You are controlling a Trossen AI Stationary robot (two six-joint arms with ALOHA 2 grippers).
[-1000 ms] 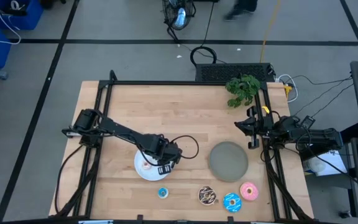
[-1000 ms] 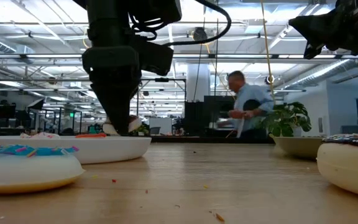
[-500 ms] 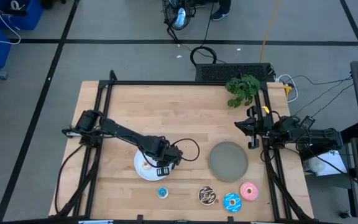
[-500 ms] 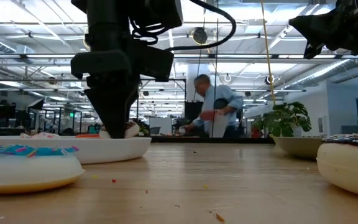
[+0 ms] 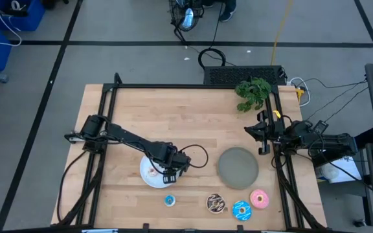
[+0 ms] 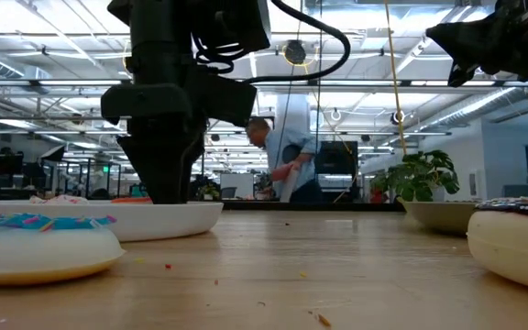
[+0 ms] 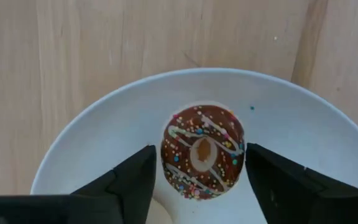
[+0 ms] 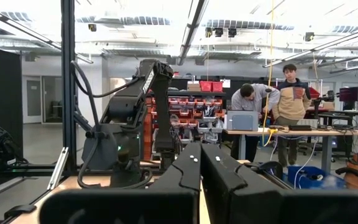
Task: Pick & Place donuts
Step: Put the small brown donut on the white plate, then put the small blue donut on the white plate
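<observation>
The left gripper hangs over the white plate, fingers spread wide and gripping nothing. A small chocolate donut with sprinkles lies on the plate between them, untouched.

The left gripper covers part of the white plate, and its donuts there look too small to tell apart.
</observation>
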